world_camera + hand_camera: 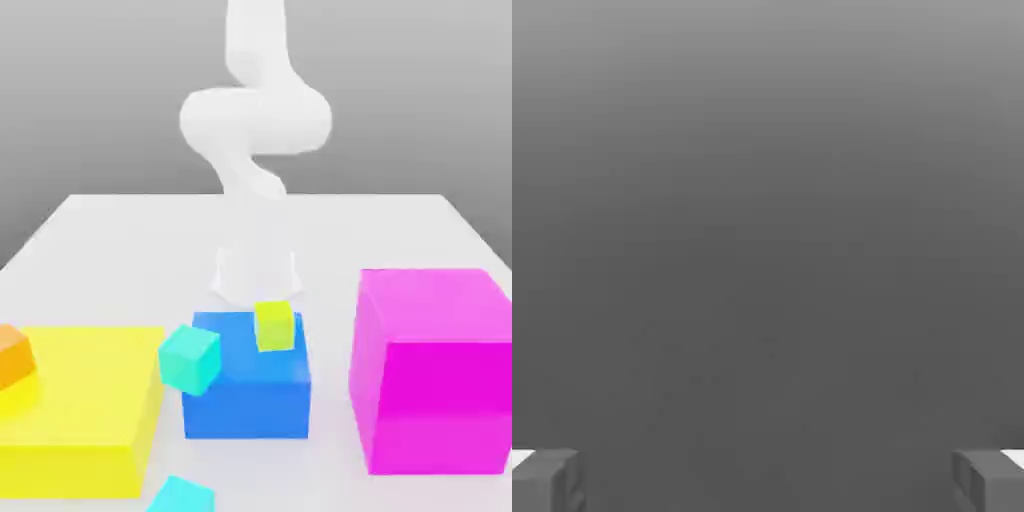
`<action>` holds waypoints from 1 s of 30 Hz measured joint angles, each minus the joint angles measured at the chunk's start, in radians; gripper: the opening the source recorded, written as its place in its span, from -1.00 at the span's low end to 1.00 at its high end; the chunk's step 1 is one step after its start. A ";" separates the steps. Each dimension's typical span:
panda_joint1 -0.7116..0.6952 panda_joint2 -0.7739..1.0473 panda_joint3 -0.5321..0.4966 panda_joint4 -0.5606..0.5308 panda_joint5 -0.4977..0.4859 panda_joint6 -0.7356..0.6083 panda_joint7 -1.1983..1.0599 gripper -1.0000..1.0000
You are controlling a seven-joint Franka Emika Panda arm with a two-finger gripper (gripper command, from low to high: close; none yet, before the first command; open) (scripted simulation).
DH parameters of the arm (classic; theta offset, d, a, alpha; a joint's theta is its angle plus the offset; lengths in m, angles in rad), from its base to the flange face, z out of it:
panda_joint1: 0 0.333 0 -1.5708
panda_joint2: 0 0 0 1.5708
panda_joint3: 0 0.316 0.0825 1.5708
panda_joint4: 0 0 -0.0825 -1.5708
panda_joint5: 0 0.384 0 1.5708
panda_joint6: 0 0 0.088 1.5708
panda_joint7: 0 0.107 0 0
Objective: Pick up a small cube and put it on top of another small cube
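Note:
One small cyan cube (pixel 188 358) sits tilted in the gap between the yellow block (pixel 85 400) and the blue block (pixel 248 395), seemingly off the table. A second small cyan cube (pixel 180 497) lies at the near edge of the exterior view, partly cut off. My white arm (pixel 255 140) rises behind the blue block. In the hand view my gripper (pixel 768 480) is open, with its two grey fingertips (pixel 547 480) far apart. Nothing is between them, and plain grey lies beyond.
A small lime-green cube (pixel 275 325) rests on the blue block's top. A small orange cube (pixel 12 360) sits on the yellow block at the exterior view's left. A big magenta block (pixel 435 370) stands at the right. The white table (pixel 120 240) stretches back toward the arm's base.

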 joint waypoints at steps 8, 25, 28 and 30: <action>0.145 0.255 -0.167 0.003 0.096 0.058 -0.345 0.00; 0.234 0.791 -0.311 0.012 0.332 0.174 -1.091 0.00; 0.215 0.875 -0.301 0.010 0.334 0.203 -1.194 0.00; 0.204 0.927 -0.297 0.009 0.326 0.225 -1.257 0.00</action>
